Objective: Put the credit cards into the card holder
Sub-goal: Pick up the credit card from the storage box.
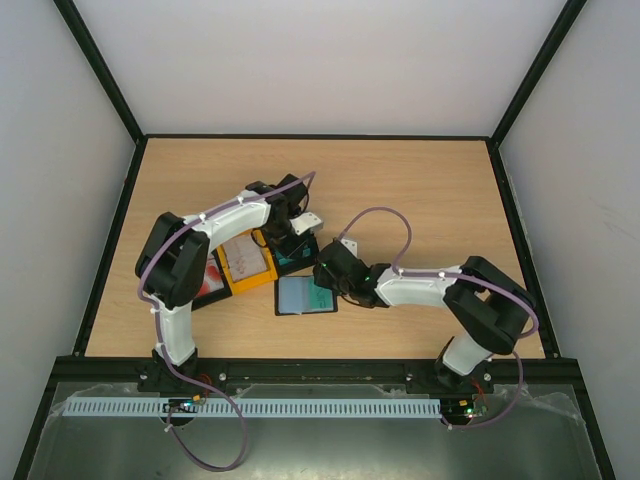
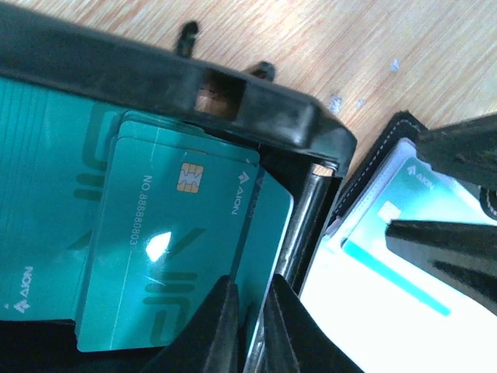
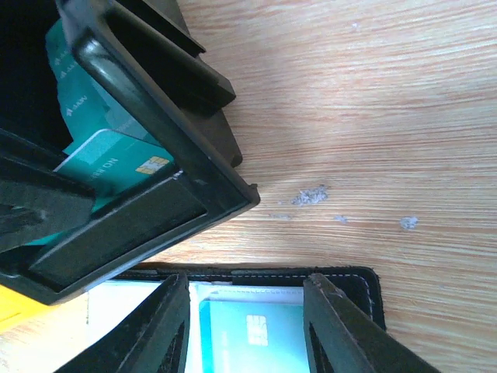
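Several teal credit cards (image 2: 171, 233) lie stacked in a black tray (image 2: 256, 101). My left gripper (image 2: 254, 318) reaches into this tray (image 1: 300, 258) and its fingers are pinched on the right edge of the top teal card. The black card holder (image 1: 290, 312) lies open on the table just in front of the tray, with a teal card (image 3: 233, 326) in its clear pocket. My right gripper (image 3: 248, 326) is open just above the holder's far edge (image 3: 349, 280), one finger on each side of that card. In the top view the right gripper (image 1: 322, 272) is at the holder's upper right corner.
A yellow tray (image 1: 248, 262) with a whitish card sits left of the black tray, and a red-and-white card (image 1: 212, 285) lies further left under the left arm. The right gripper's fingers (image 2: 450, 241) show over the holder (image 2: 365, 179) in the left wrist view. Bare wood lies behind the trays.
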